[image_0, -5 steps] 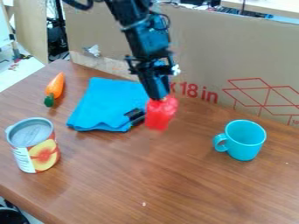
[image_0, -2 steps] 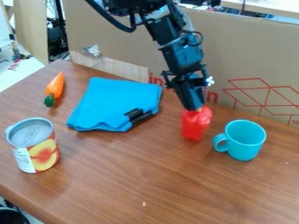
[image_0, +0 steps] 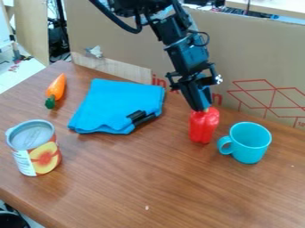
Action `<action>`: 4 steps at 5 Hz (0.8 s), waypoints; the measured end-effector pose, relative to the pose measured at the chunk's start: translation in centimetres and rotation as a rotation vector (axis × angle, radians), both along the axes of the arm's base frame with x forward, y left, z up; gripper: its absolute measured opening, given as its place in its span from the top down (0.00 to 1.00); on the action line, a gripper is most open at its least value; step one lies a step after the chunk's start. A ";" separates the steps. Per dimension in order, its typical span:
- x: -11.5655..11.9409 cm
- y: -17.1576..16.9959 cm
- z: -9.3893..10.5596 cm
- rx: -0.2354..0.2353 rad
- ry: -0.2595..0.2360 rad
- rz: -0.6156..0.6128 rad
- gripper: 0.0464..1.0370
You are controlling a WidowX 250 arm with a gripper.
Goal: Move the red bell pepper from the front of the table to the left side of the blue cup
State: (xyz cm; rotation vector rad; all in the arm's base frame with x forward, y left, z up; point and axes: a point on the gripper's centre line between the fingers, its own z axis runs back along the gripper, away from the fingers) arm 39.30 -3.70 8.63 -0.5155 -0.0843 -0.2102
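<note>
Camera view: mug (image_0: 250, 144) beside red pepper (image_0: 204, 128)

And here's your black WidowX arm (image_0: 187, 50), in from the top edge | forearm slanting down toward view-right | your wrist (image_0: 194, 76) just above your black two-finger gripper (image_0: 203, 108) | fingers pointing down, closed in a grip!

Arm (image_0: 191, 55) cut off top, cardbd (image_0: 259, 55) R.

So there's a red toy pepper (image_0: 204, 126) under the black gripper (image_0: 203, 108), just left of a turquoise mug (image_0: 249, 142), plus a blue cloth (image_0: 118, 105) further left.
</note>
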 end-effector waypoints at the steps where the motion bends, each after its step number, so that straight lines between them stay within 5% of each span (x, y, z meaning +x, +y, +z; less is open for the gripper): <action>1: -0.2 0.2 0.0 0.008 0.025 0.009 0.90; 3: -1.0 1.3 -0.3 0.086 0.099 0.035 0.35; 4: -1.3 2.0 2.3 0.143 0.063 0.076 0.07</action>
